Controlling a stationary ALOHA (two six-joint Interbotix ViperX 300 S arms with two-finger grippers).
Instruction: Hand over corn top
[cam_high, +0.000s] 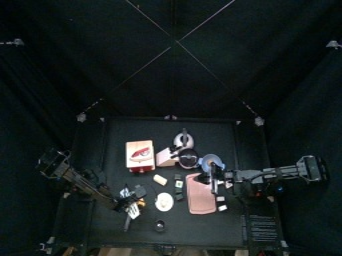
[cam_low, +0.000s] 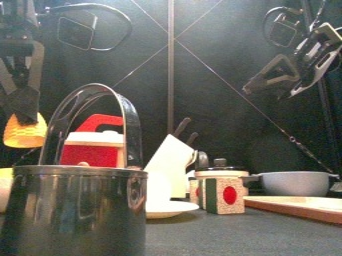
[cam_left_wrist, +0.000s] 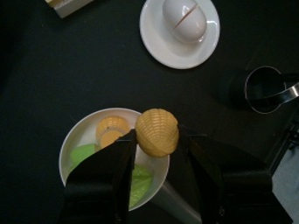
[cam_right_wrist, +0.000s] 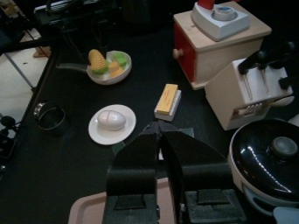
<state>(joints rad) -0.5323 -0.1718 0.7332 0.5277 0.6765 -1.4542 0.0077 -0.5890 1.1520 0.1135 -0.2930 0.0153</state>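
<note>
The left gripper (cam_left_wrist: 156, 150) is clamped on the corn (cam_left_wrist: 156, 131) and holds it in the air above a white bowl (cam_left_wrist: 79, 136) on the desk (cam_left_wrist: 70, 70). The right gripper (cam_right_wrist: 160, 143) has its jaws together, holding nothing, above a pink tray (cam_right_wrist: 84, 210).

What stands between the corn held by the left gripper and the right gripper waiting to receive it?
Nothing visible blocks the way. The left gripper holds the corn lifted over the bowl; the right gripper hangs shut above the table, and the egg plate lies low between them.
</note>
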